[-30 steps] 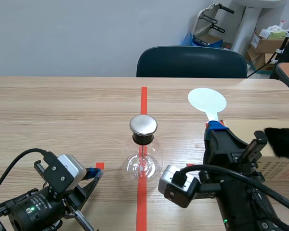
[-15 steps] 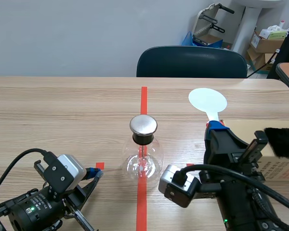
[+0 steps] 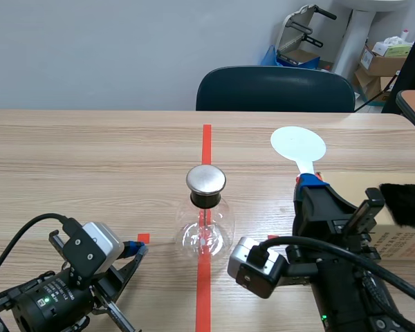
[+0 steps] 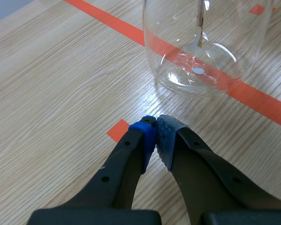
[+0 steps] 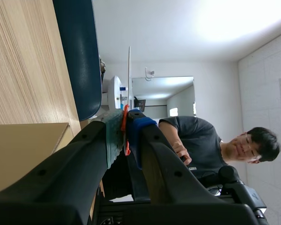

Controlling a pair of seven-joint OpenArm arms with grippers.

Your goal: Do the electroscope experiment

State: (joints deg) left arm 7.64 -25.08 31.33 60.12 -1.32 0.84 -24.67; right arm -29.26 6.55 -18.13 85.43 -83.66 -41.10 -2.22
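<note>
Paddle is gripped by its handle in the right pincer and held raised, apart from the electroscope to that pincer's left. Left pincer is closed on nothing, with the electroscope just ahead. Approach to the cap is judged outstanding.

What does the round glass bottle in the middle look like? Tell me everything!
The bottle is clear, round glass, standing upright on the table, over the red tape line. A black stopper plugs its neck, topped by a shiny metal cap. A thin rod hangs inside. Nothing grips it; the left fingers sit shut just short of it.
</note>
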